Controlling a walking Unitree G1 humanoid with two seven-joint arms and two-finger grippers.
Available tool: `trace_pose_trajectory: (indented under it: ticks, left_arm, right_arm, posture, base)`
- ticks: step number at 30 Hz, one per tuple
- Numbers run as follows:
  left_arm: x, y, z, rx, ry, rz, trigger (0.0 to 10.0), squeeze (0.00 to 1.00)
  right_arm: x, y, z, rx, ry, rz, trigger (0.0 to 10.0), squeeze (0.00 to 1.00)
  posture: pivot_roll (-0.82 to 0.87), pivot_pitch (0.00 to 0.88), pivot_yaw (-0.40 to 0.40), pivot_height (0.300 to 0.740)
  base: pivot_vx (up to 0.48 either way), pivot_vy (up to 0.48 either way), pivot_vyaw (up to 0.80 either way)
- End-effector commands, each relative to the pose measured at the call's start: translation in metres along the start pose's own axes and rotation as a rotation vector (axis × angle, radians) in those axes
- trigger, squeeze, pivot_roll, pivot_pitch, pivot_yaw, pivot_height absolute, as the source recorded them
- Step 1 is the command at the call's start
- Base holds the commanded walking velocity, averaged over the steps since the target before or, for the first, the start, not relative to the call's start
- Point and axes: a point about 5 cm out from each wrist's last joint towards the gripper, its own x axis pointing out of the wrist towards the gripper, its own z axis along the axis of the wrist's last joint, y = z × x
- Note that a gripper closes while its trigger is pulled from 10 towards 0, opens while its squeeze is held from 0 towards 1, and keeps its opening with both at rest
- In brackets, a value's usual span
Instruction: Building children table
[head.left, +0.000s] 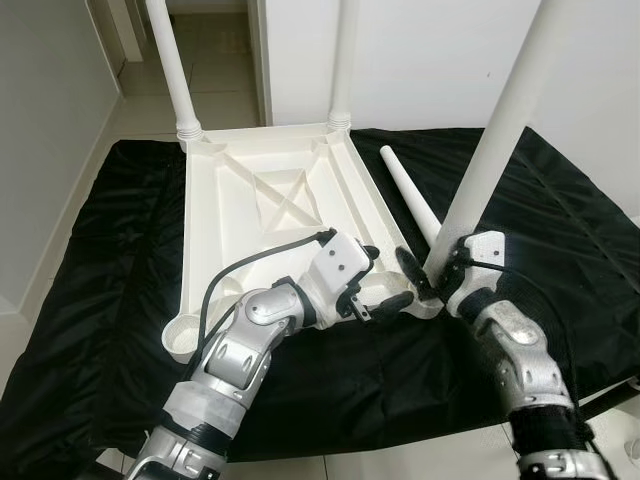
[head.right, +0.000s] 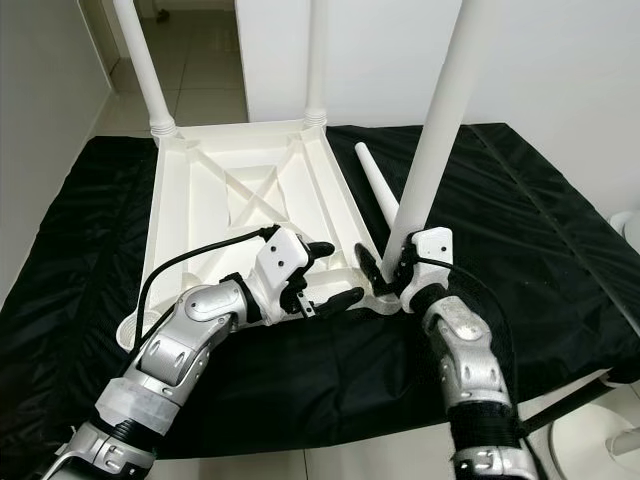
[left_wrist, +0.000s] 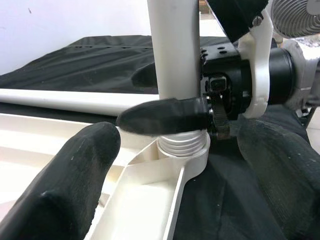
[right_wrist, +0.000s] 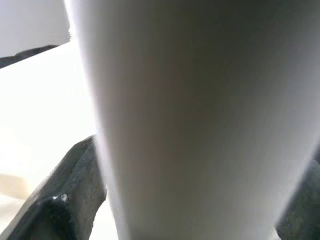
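The white table top (head.left: 270, 215) lies upside down on a black cloth (head.left: 560, 250) over a work table, its ribbed underside facing up. Taking this top as the landmark: two legs already stand in its far corners, the far-left leg (head.left: 172, 60) and the far-right leg (head.left: 344, 60). A third leg (head.left: 500, 130) rises at a slight tilt from the near-right corner socket (left_wrist: 192, 150), where the left wrist view shows its threaded end partly seated, several turns of thread still above the collar. A fourth leg (head.left: 410, 200) lies loose on the cloth just beside the top's right edge. The near-left corner socket (head.left: 183, 338) is a round open cup with nothing in it.

The step in hand looks like screwing the third leg home. The right gripper (head.left: 440, 275) pinches that leg just above the socket, its fingers pressed against the shaft on both sides. The left gripper (head.left: 385, 290) rests at the top's near-right corner beside the socket, its fingers (left_wrist: 75, 170) spread apart and holding nothing; it seems to steady the top.

The next move probably calls for turning the leg about its own axis while keeping it straight over the collar, since a tilted leg could cross the thread or bind. The top has to be held still against that twist. After this, the loose leg would go to the near-left socket.

The shallow ribbed compartments of the underside hold nothing.
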Motion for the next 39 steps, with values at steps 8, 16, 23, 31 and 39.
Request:
trace_pose_trajectory:
  ticks: [8,16,23,31,39]
  left_arm:
    - [-0.001,0.004,0.001,0.021,0.01,0.058,10.0,0.0]
    - [-0.001,0.003,0.0,0.022,0.012,0.057,10.0,0.0]
    - [-0.001,0.002,0.0,0.02,0.011,0.057,10.0,0.0]
    - [0.0,0.002,0.001,0.022,0.01,0.052,10.0,0.0]
    - [-0.001,-0.001,-0.001,0.018,0.012,0.046,10.0,0.0]
  right_arm:
    - [0.004,-0.003,-0.007,-0.037,0.05,0.175,4.8,0.0]
    - [0.003,-0.009,-0.011,-0.025,0.069,0.197,0.0,0.0]
    - [0.0,-0.012,-0.014,0.017,0.062,0.165,10.0,0.0]
    - [0.012,-0.007,-0.009,0.036,0.033,-0.06,10.0,0.0]
    - [0.02,0.008,-0.006,0.107,0.037,-0.231,10.0,0.0]
  posture:
    - [-0.03,0.0,0.0,0.74]
    - [-0.02,0.0,-0.005,0.74]
    - [-0.03,0.0,-0.005,0.74]
    - [-0.03,0.0,-0.004,0.74]
    - [-0.02,0.0,-0.019,0.74]
  base:
    - [0.0,0.0,0.0]
    - [0.0,0.0,0.0]
    - [0.0,0.0,0.0]
    - [0.0,0.0,0.0]
    - [0.0,0.0,0.0]
